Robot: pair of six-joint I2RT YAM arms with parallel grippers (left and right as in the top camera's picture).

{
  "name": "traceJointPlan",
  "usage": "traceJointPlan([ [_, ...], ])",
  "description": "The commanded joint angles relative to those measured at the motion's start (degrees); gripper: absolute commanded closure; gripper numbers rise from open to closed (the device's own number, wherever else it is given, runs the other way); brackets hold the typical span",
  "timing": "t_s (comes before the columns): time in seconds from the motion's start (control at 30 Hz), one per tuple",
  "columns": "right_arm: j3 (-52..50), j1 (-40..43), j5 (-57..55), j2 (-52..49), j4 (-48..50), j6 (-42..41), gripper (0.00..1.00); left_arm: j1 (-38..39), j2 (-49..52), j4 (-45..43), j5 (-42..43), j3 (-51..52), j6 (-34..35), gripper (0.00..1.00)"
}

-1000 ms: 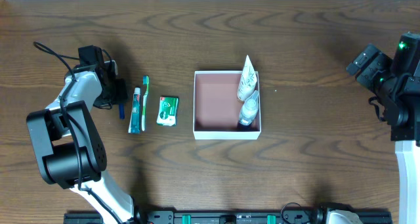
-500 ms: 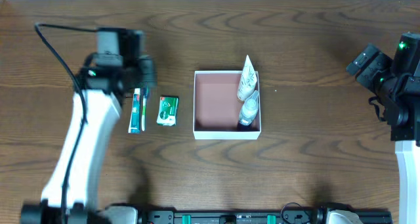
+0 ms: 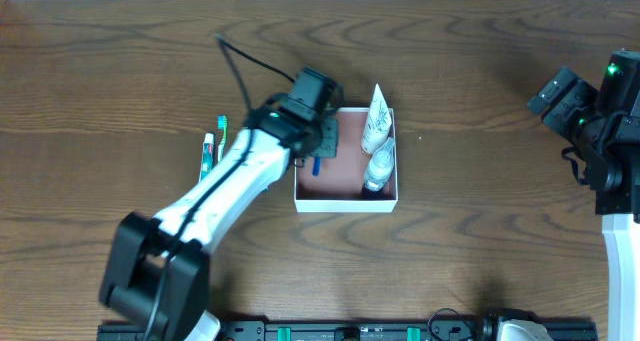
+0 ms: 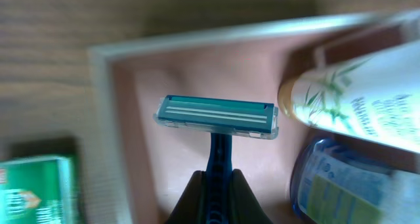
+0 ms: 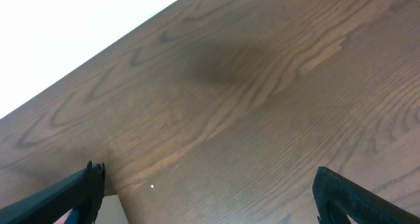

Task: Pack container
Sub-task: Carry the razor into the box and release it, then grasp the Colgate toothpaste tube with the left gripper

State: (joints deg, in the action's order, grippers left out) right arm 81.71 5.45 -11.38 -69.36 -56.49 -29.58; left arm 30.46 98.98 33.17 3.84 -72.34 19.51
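The container (image 3: 345, 203) is a shallow square white box with a pink-brown inside, at the table's middle; it also shows in the left wrist view (image 4: 105, 73). A white tube (image 3: 376, 118) and a clear bottle (image 3: 379, 168) lie along its right wall. My left gripper (image 3: 314, 153) is shut on a blue razor (image 4: 217, 117) and holds it over the container's left part, head forward. My right gripper (image 5: 207, 191) is open and empty above bare table at the far right.
A green packet (image 4: 36, 188) lies just left of the container, mostly hidden under my left arm in the overhead view. A toothbrush (image 3: 221, 131) and a toothpaste tube (image 3: 206, 153) lie further left.
My left arm has swung right from the toiletries at the left to over the container, carrying the blue razor. The right arm has not moved.
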Motion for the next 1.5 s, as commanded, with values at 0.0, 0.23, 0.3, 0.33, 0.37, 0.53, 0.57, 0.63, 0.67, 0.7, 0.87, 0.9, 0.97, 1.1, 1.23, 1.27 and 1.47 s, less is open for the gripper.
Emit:
traceJointPlan([
  [0.0,0.35,0.37,-0.39,-0.09,-0.04,-0.81,0.01,0.5,3.85,-0.04,-2.38,0.59,4.61,0.94],
  [0.23,0.35,0.37,-0.39,-0.09,-0.04,-0.81,0.01,0.5,8.07,-0.11,-3.23,0.59,6.56,0.91],
  [0.3,0.35,0.37,-0.39,-0.07,-0.07,-0.81,0.01,0.5,7.85,-0.09,-2.89,0.52,6.58,0.75],
  [0.33,0.35,0.37,-0.42,-0.09,-0.04,-0.81,0.01,0.48,7.61,-0.09,-2.51,0.42,6.54,0.7],
  [0.37,0.35,0.37,-0.39,-0.07,-0.04,-0.81,0.01,0.48,7.15,-0.04,-1.9,0.26,6.54,0.66],
  [0.53,0.35,0.37,-0.39,-0.09,-0.04,-0.81,0.01,0.48,2.62,1.09,1.99,-2.08,6.38,0.62],
  [0.57,0.35,0.37,-0.42,-0.09,-0.04,-0.81,0.01,0.48,1.22,1.55,1.97,-2.6,5.6,0.62],
  [0.63,0.35,0.37,-0.39,-0.09,-0.04,-0.81,0.01,0.46,-2.43,2.56,1.81,-3.61,2.91,0.6],
  [0.67,0.35,0.37,-0.39,-0.09,-0.04,-0.81,0.01,0.35,-4.35,2.86,1.07,-3.87,1.46,0.57],
  [0.7,0.35,0.37,-0.42,-0.09,-0.04,-0.81,0.01,0.15,-6.67,3.39,-0.57,-3.93,-0.11,0.56],
  [0.87,0.35,0.37,-0.39,-0.07,-0.04,-0.81,0.01,-4.11,-14.4,11.37,-16.83,-3.91,-1.97,0.36],
  [0.9,0.35,0.37,-0.42,-0.09,-0.04,-0.81,0.01,-5.88,-14.71,13.29,-18.51,-3.91,-2.43,0.34],
  [0.97,0.35,0.37,-0.39,-0.09,-0.04,-0.81,0.01,-10.58,-14.27,16.39,-17.94,-3.63,-4.96,0.33],
  [1.1,0.35,0.37,-0.42,-0.07,-0.07,-0.81,0.01,-21.11,-10.49,18.16,-10.51,-1.62,-11.98,0.28],
  [1.23,0.35,0.37,-0.39,-0.09,-0.07,-0.81,0.01,-29.83,-4.0,17.2,-4.5,-0.94,-17.97,0.27],
  [1.27,0.35,0.37,-0.42,-0.07,-0.04,-0.81,0.01,-31.28,-2.47,16.68,-3.78,-0.94,-18.73,0.27],
  [1.47,0.35,0.37,-0.39,-0.09,-0.04,-0.81,0.01,-36.46,6.05,13.22,-1.84,-0.94,-23.71,0.29],
])
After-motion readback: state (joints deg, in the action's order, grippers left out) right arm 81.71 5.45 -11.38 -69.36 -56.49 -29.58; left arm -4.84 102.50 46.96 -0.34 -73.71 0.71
